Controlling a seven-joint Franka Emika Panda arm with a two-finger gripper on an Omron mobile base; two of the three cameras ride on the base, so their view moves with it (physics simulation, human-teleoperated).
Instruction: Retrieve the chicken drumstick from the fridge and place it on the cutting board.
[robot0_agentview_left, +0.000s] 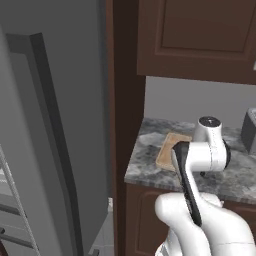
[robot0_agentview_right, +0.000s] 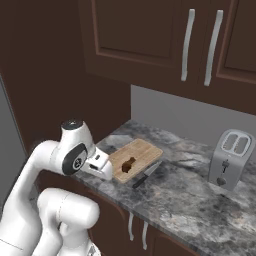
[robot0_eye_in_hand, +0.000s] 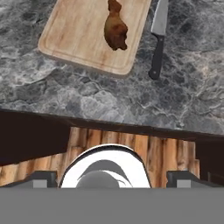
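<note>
In the left base view, the open fridge (robot0_agentview_left: 45, 150) is seen at the left, its door edge and pale inner shelves showing. To its right, beyond a dark brown cabinet panel (robot0_agentview_left: 125, 100), a grey marbled counter (robot0_agentview_left: 150, 160) is found, and the cutting board (robot0_agentview_left: 169, 150) lies on it, partly hidden behind the arm's white wrist. A grey toaster (robot0_agentview_left: 249, 131) is cut off at the right edge, further along the counter from the board.

In the right base view, the cutting board (robot0_agentview_right: 136, 159) is seen lying flat on the counter (robot0_agentview_right: 190, 190), and the chicken drumstick (robot0_agentview_right: 128, 164) rests on the board, toward its near end. A knife (robot0_agentview_right: 146, 174) lies on the counter just beside the board's right edge. The toaster (robot0_agentview_right: 229, 160) stands well apart from the board, to the right. The hand is held near the counter's front edge, just short of the board.

In the hand view, the drumstick (robot0_eye_in_hand: 116, 27) is seen on the board (robot0_eye_in_hand: 78, 35), near the side that faces the knife (robot0_eye_in_hand: 157, 39). The knife is apart from the board. The gripper (robot0_eye_in_hand: 112, 179) is shown with its tips set wide apart and nothing between them.
</note>
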